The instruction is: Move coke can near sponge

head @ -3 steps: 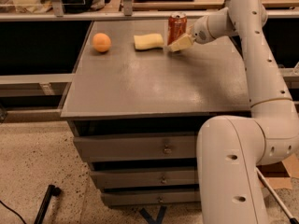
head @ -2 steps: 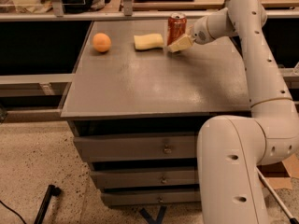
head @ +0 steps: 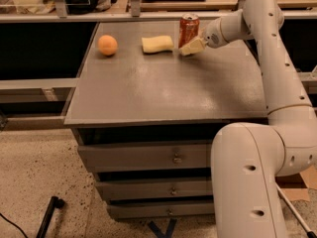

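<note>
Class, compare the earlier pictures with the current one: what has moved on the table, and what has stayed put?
Nothing has visibly changed. The hand is at the foot of the coke can, as before. The can stands upright just right of the sponge, and the orange lies farther left.

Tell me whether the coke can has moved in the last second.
No. The coke can stands the same short gap right of the sponge as before, upright near the table's far edge. The tool sits at its lower right side.
</note>
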`<state>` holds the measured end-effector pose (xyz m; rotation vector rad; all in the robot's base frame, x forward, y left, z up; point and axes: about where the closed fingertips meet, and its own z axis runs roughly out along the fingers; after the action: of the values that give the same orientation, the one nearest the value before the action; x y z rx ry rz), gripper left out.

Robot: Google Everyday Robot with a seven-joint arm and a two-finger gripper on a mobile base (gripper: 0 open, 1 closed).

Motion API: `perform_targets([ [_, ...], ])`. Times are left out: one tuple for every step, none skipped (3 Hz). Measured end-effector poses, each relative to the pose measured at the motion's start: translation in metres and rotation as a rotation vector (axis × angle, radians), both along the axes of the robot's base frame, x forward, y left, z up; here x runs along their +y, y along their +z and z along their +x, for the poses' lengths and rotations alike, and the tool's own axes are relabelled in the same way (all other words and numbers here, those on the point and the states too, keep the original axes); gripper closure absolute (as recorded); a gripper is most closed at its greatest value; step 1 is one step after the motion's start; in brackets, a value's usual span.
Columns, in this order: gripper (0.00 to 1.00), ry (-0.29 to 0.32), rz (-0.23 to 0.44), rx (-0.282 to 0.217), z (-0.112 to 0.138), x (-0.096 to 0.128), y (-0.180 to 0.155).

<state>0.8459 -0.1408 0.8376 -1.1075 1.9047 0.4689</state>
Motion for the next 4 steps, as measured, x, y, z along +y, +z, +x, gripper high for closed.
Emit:
perform_targets([
  [0.13,-0.001,0.004,0.004,-0.002,-0.001,0.002],
  [0.00,0.003,0.004,0.014,-0.003,0.001,-0.002],
  [0.00,0.000,0.018,0.041,-0.005,0.001,-0.008],
  [0.00,-0.001,0.018,0.042,-0.005,0.001,-0.009],
])
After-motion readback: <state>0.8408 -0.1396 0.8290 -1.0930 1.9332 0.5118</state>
